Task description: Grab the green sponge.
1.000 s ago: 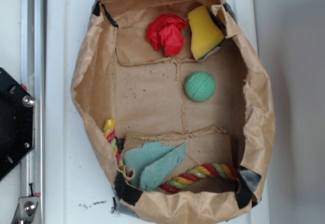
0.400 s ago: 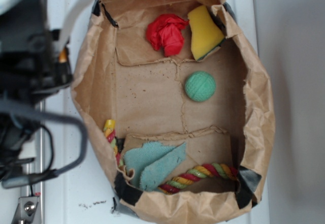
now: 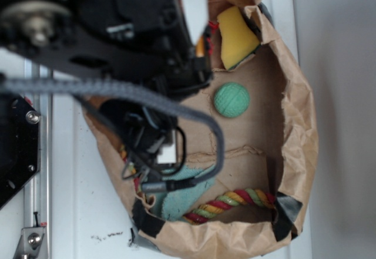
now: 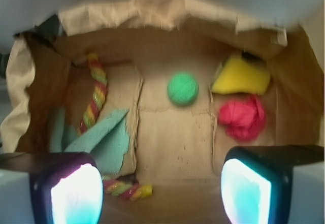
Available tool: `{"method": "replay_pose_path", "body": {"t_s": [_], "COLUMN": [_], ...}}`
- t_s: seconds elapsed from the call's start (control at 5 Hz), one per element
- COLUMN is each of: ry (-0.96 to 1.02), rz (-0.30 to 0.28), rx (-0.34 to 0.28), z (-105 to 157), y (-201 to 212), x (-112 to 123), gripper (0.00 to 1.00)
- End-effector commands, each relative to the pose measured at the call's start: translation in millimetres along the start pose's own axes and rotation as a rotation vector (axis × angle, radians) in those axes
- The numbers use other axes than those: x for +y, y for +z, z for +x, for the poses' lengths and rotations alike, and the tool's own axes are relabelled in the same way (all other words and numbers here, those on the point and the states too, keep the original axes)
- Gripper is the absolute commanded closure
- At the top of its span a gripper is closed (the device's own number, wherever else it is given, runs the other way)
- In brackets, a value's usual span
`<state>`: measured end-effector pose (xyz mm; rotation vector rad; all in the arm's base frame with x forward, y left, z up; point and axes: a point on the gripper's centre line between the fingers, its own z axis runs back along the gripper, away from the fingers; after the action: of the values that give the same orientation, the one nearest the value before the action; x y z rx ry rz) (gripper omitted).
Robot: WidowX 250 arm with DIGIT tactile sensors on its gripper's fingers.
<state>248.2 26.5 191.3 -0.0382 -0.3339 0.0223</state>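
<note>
Gripper [image 4: 161, 191] hangs with fingers spread wide apart and empty, above the near edge of the paper bag [image 4: 20, 82].

Nothing is grasped yet: the green sponge [image 4: 183, 88] lies loose on the bag floor, roughly centred between the two fingers but well beyond them, just left of the yellow wedge sponge [image 4: 242, 77] and the red crumpled cloth [image 4: 244, 117]. A teal cloth [image 4: 101, 137] and coloured rope [image 4: 95, 94] lie off to the left. Judging by this, the approach, descent and closing all remain.
</note>
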Motion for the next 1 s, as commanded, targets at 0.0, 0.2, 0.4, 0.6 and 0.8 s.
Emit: {"method": "replay_pose_path", "body": {"t_s": [0.0, 0.2, 0.4, 0.6, 0.8], "ry": [-0.030, -0.026, -0.014, -0.017, -0.025], "rz": [-0.009, -0.009, -0.010, -0.003, -0.016], "rx": [-0.161, -0.125, -0.092, -0.075, -0.056], "z": [15, 15, 19, 26, 26], "y": [54, 37, 15, -8, -33], "x": [-20, -13, -5, -1, 2], "gripper": [0.00, 0.00, 0.00, 0.00, 0.00]}}
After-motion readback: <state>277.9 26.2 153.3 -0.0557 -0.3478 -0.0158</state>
